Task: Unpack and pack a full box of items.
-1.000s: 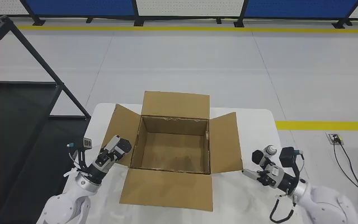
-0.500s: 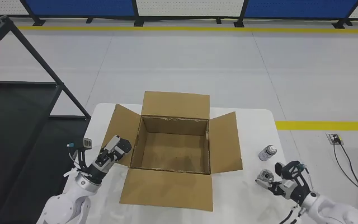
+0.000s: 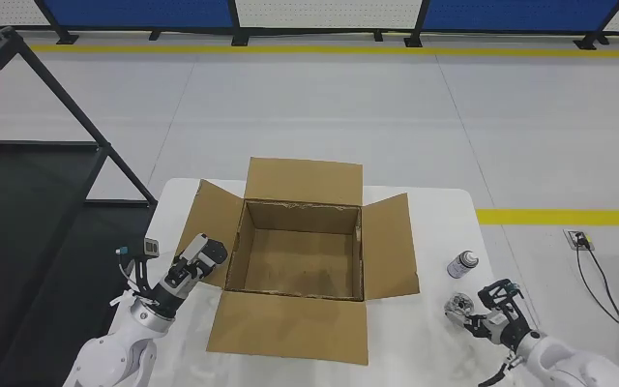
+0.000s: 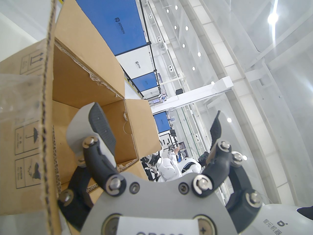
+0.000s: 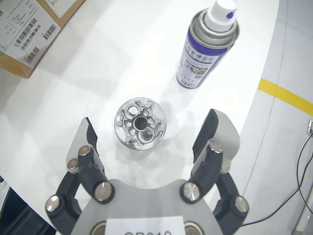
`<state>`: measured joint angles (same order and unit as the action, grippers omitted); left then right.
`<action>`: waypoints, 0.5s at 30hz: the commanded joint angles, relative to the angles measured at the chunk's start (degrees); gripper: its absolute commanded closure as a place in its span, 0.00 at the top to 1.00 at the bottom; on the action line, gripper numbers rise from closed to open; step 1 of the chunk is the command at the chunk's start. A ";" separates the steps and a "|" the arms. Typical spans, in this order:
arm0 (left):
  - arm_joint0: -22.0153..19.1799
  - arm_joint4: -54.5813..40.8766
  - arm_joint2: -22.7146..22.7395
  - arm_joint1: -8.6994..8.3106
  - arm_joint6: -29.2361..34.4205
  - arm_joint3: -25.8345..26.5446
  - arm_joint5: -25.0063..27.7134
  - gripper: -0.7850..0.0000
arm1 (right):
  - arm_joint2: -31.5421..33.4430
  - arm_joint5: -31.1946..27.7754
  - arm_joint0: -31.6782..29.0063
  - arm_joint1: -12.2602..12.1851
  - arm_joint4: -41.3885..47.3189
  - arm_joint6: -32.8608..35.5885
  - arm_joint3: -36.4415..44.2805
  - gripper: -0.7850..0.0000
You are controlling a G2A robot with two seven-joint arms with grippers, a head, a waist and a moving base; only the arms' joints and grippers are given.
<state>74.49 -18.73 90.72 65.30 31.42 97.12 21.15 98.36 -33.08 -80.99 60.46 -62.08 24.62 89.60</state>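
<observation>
An open cardboard box (image 3: 300, 261) stands mid-table with its four flaps spread; its inside looks bare. To its right a blue-and-white spray can (image 3: 462, 263) (image 5: 207, 47) stands upright. Nearer the front lies a round grey metal part (image 3: 457, 310) (image 5: 140, 123). My right gripper (image 3: 481, 319) (image 5: 149, 119) is open just in front and to the right of that part, a finger to each side and neither touching it. My left gripper (image 3: 205, 250) (image 4: 156, 112) is open and holds nothing, close to the box's left flap (image 4: 36, 113).
The white table's (image 3: 435, 223) rounded right edge (image 5: 264, 57) runs close behind the can. A cable (image 5: 303, 152) lies on the floor beyond it. A black frame (image 3: 58, 145) stands left of the table.
My right arm has drawn back from beside the box toward the table's front right corner, uncovering the can and the metal part. The left arm has not moved.
</observation>
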 commanded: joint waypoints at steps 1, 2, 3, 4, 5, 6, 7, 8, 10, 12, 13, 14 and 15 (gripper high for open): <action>0.00 0.00 0.00 0.00 0.00 0.00 0.00 1.00 | -0.30 0.03 0.19 -0.05 -0.15 0.23 0.00 1.00; 0.00 0.00 0.00 0.00 0.00 0.00 0.00 1.00 | -0.42 0.10 0.27 -0.09 -0.28 0.36 0.00 1.00; 0.00 0.00 0.00 0.00 0.00 0.00 0.00 1.00 | -0.50 0.13 0.34 -0.12 -0.33 0.41 -0.01 1.00; 0.00 0.00 0.00 0.00 0.00 0.00 0.00 1.00 | -0.56 0.11 0.38 -0.16 -0.43 0.49 -0.01 1.00; 0.00 0.00 0.00 0.00 0.00 0.00 0.00 1.00 | -0.61 0.13 0.41 -0.19 -0.41 0.57 -0.03 1.00; 0.00 0.00 0.00 0.00 0.00 0.00 0.00 1.00 | -0.67 0.03 0.47 -0.24 -0.45 0.83 -0.10 1.00; 0.00 0.00 0.00 0.00 0.00 0.00 0.00 1.00 | -0.76 -0.04 0.57 -0.28 -0.35 1.08 -0.20 1.00; 0.00 0.00 0.00 0.00 0.00 0.00 0.00 1.00 | -0.89 -0.03 0.68 -0.31 -0.32 1.30 -0.29 1.00; 0.00 0.00 0.00 0.00 0.00 0.00 0.00 1.00 | -1.15 -0.08 0.90 -0.37 -0.30 1.59 -0.48 1.00; 0.00 0.00 0.00 0.00 0.00 0.00 0.00 1.00 | -1.39 -0.03 1.14 -0.43 -0.43 1.83 -0.65 0.71; 0.00 0.00 0.00 0.00 0.00 0.00 0.00 1.00 | -1.48 -0.01 1.21 -0.47 -0.52 1.91 -0.73 0.47; 0.00 0.00 0.00 0.00 0.00 0.00 0.00 1.00 | -1.56 0.03 1.27 -0.50 -0.61 2.00 -0.77 0.40; 0.00 0.00 0.00 0.00 0.00 0.00 0.00 1.00 | -1.62 0.08 1.32 -0.53 -0.59 2.03 -0.81 0.27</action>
<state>74.49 -18.73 90.72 65.30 31.42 97.12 21.15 96.79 -33.05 -79.71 59.95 -62.66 26.61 88.82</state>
